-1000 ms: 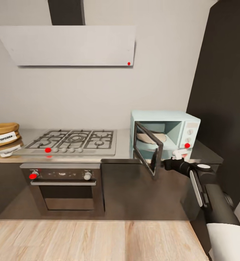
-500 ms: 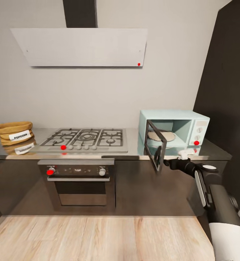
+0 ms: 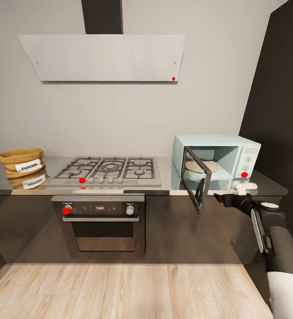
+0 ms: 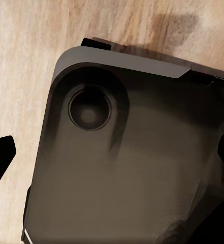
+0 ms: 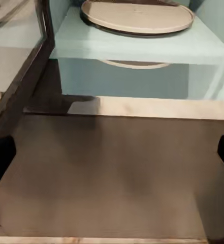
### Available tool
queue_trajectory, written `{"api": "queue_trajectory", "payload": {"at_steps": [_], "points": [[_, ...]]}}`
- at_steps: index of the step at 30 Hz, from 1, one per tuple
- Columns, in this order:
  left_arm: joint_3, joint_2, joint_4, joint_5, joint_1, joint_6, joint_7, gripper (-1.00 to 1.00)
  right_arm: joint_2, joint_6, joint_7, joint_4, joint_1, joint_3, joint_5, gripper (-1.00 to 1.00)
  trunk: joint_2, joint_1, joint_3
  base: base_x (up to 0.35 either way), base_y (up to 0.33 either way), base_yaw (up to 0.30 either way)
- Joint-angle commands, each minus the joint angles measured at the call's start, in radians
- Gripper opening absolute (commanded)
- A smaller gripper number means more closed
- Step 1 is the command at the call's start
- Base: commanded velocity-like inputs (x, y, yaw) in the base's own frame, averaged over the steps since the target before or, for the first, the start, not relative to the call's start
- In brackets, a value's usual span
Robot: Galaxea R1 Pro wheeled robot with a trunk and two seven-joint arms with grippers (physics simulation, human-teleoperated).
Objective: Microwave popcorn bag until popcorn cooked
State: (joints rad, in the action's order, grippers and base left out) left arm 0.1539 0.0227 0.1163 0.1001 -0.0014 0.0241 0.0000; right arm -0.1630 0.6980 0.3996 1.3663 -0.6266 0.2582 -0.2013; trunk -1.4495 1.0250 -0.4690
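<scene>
Since the microwave [image 3: 217, 161] door hangs open with its turntable bare, the right gripper [image 3: 243, 189], spread and empty just in front, looks done there, while the popcorn bag [image 3: 21, 161] waits far left on the countertop [image 3: 166, 170].

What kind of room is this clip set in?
A home kitchen, rendered in simulation: a gas hob set in a countertop over a built-in oven, with an extractor hood above and a mint microwave.
</scene>
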Motion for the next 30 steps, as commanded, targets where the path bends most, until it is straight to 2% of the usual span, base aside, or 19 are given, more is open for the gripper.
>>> {"api": "queue_trajectory", "payload": {"at_steps": [1,5,7,10,12,13,14,16,18,20,21,23,26,30], "points": [[0.001,0.0,0.0,0.01,0.0,0.002,0.0,1.0,-0.003,-0.004,0.008,-0.013,-0.001,0.008,-0.011,1.0,-0.001,0.0,-0.001,0.0,0.0,0.0],[0.001,0.0,0.0,0.01,0.0,0.002,0.0,1.0,-0.005,-0.052,0.006,-0.131,-0.001,0.015,-0.013,1.0,-0.001,0.0,-0.001,0.0,0.0,0.0],[0.001,0.0,0.001,0.011,0.0,0.002,0.0,1.0,-0.008,-0.079,0.005,-0.243,-0.001,0.016,-0.014,1.0,-0.001,0.0,-0.001,0.0,0.0,0.0],[0.001,0.0,0.002,0.012,0.0,0.002,0.0,1.0,-0.008,-0.147,0.0,-0.462,-0.001,0.014,-0.041,1.0,-0.001,0.0,-0.001,0.0,0.0,0.0],[0.001,0.0,0.002,0.012,0.0,0.002,0.0,1.0,-0.007,-0.257,-0.021,-0.674,-0.001,0.013,-0.077,1.0,-0.001,0.0,-0.001,0.0,0.0,0.0],[0.001,0.0,0.002,0.012,0.0,0.002,0.0,1.0,-0.007,-0.293,-0.03,-0.74,-0.001,0.012,-0.085,1.0,-0.001,0.0,-0.001,0.0,0.0,0.0],[0.001,0.0,0.002,0.012,0.0,0.002,0.0,1.0,-0.007,-0.327,-0.04,-0.805,-0.001,0.012,-0.09,1.0,-0.001,0.0,-0.001,0.0,0.0,0.0],[0.001,0.0,0.001,0.012,0.0,0.002,0.0,1.0,-0.009,-0.416,-0.073,-1.003,-0.001,0.011,-0.098,1.0,-0.001,0.0,-0.001,0.0,0.0,0.0],[0.001,0.0,0.001,0.012,0.0,0.002,0.0,1.0,-0.01,-0.476,-0.088,-1.139,-0.001,0.01,-0.1,1.0,-0.001,0.0,-0.001,0.0,0.0,0.0],[0.0,0.0,0.0,0.012,0.0,0.002,0.0,1.0,-0.007,-0.609,-0.108,-1.336,0.002,0.004,-0.102,1.0,-0.001,0.0,-0.001,0.0,0.0,0.0],[0.0,0.0,0.0,0.012,0.0,0.002,0.0,1.0,-0.002,-0.634,-0.121,-1.358,0.011,0.003,-0.107,1.0,-0.001,0.0,-0.001,0.0,0.0,0.0],[0.0,0.0,0.0,0.012,0.0,0.002,0.0,1.0,0.012,-0.681,-0.194,-1.389,0.107,0.002,-0.14,1.0,-0.001,0.0,-0.001,0.0,0.0,0.0],[0.0,0.0,0.0,0.013,0.0,0.002,0.0,1.0,0.035,-0.757,-0.246,-1.396,0.228,0.003,-0.151,1.0,-0.001,0.0,-0.001,0.0,0.0,0.0],[0.001,0.0,0.0,0.013,0.0,0.002,0.0,1.0,0.04,-0.782,-0.256,-1.398,0.3,0.003,-0.149,1.0,-0.001,0.0,-0.001,0.0,0.0,0.0]]}}
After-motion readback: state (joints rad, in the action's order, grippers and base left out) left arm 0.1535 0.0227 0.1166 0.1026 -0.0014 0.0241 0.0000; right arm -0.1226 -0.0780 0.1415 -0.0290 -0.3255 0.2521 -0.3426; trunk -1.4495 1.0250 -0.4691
